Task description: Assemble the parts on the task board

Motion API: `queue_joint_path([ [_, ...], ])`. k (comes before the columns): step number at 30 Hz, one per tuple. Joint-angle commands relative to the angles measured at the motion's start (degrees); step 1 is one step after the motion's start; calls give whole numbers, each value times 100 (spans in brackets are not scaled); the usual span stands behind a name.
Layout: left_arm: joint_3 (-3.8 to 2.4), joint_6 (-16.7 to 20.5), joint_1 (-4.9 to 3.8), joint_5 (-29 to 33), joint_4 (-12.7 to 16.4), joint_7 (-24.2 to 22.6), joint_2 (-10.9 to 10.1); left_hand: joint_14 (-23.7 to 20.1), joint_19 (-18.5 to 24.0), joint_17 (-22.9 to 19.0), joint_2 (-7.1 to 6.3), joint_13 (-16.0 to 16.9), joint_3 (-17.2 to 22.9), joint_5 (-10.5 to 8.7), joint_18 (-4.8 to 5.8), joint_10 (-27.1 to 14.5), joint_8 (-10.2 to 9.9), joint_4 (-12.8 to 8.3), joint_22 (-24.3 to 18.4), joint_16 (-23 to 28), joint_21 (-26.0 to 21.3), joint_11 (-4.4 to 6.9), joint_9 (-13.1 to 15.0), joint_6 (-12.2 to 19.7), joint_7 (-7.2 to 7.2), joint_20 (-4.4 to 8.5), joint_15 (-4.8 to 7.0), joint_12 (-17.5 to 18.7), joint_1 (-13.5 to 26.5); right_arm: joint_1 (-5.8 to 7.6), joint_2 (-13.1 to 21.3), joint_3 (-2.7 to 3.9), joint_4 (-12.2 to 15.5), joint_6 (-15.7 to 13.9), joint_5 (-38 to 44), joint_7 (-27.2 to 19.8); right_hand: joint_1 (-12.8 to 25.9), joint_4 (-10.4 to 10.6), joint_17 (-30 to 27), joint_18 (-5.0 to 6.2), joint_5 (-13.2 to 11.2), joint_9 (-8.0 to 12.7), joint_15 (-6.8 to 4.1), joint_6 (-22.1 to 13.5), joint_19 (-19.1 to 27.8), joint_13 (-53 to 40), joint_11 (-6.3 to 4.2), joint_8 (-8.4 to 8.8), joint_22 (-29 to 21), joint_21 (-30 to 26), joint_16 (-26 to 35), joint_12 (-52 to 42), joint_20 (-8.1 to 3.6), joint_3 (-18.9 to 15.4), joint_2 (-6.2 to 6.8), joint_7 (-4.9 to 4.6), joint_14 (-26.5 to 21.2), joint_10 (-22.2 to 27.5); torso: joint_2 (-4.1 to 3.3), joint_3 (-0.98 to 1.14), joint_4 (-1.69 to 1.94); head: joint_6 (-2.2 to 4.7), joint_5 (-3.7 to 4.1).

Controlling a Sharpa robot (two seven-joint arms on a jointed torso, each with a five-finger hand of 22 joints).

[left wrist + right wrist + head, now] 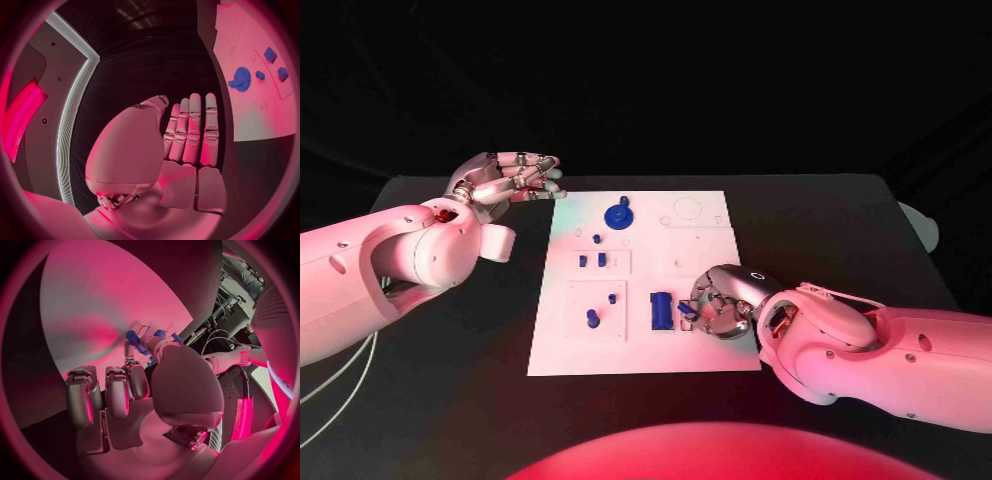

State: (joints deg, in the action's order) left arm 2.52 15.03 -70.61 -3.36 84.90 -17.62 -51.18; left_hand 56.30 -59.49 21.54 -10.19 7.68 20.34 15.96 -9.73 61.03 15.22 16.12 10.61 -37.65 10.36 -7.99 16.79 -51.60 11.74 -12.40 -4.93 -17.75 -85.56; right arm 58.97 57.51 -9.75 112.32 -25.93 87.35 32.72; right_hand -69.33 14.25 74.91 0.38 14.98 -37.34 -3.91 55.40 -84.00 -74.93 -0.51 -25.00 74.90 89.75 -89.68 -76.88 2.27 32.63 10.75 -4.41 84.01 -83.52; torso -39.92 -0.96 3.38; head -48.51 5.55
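The white task board [704, 345] lies in the middle of the black table. On it, a blue gear [619, 216] sits near the far edge, small blue parts [593, 260] stand at mid-board, and a blue block [659, 311] lies towards the near end. My right hand [718, 303] hovers over the board's near right part. Its thumb and a finger pinch a small blue part [132, 337], which also shows beside the block [687, 310]; the other fingers are curled. My left hand [509, 178] hovers off the board's far left corner, fingers stretched out [190, 130], holding nothing.
From the left wrist, the board [250, 115] shows with the gear [242, 79] and three blue parts [270, 54] on it. Bare black table [848, 230] surrounds the board. A pale object [927, 228] lies at the table's right edge.
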Motion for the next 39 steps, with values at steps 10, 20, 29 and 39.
queue_joint_path([
  [10, -4, -97, -6, 23, 29, -21, -19, -41, 12, 6, 1, 6, 37, -4, -69, -31, 13, 9, -6, 28, -21, 10, 6, 51, 1, -31, 3, -20, 38, -11, -31, -4, 26, 188, 49, 192, 468, 228, 1495, -38, -170, -1, -16, 208, -600, -710, -9, -25, 1510, 25, -26, -63, -6, -67, 15, 82, 596, -87, -1, 7, -3, -18, 15],
  [20, -4, -97, -7, 23, 31, -16, -23, -41, 12, 6, 1, 6, 37, -4, -69, -31, 13, 9, -6, 28, -21, 10, 6, 51, 1, -31, 3, -20, 38, -11, -39, -3, 32, 126, 74, 200, 670, 240, 1501, -38, -207, -16, -33, 275, -600, -738, -30, -56, 1510, 25, -28, -105, -20, -81, -29, 107, 597, -114, 0, 6, -4, -18, 8],
  [29, -4, -94, -7, 23, 34, -12, -28, -41, 12, 6, 1, 6, 37, -4, -69, -31, 13, 9, -6, 28, -21, 10, 6, 51, 1, -31, 3, -20, 38, -10, -37, -3, -1, 102, 156, 211, 817, 243, 1500, -38, -249, -18, -38, 284, -600, -742, -34, -58, 1510, 25, -28, -108, -27, -99, -40, 110, 597, -119, 0, 2, -1, -8, 26],
  [39, -4, -88, -7, 23, 37, -4, -38, -44, 7, 14, -9, 10, 53, -5, -70, -39, 24, 3, -17, 28, -37, 9, 8, 60, 2, -33, 3, -29, 38, -9, -52, -2, -7, 73, 196, 208, 1373, 238, 1496, -38, 324, -40, -45, 302, -600, -744, -39, -68, 1510, 25, -26, -94, -39, -466, 21, 116, 596, -121, 1, 2, 3, -13, 30],
])
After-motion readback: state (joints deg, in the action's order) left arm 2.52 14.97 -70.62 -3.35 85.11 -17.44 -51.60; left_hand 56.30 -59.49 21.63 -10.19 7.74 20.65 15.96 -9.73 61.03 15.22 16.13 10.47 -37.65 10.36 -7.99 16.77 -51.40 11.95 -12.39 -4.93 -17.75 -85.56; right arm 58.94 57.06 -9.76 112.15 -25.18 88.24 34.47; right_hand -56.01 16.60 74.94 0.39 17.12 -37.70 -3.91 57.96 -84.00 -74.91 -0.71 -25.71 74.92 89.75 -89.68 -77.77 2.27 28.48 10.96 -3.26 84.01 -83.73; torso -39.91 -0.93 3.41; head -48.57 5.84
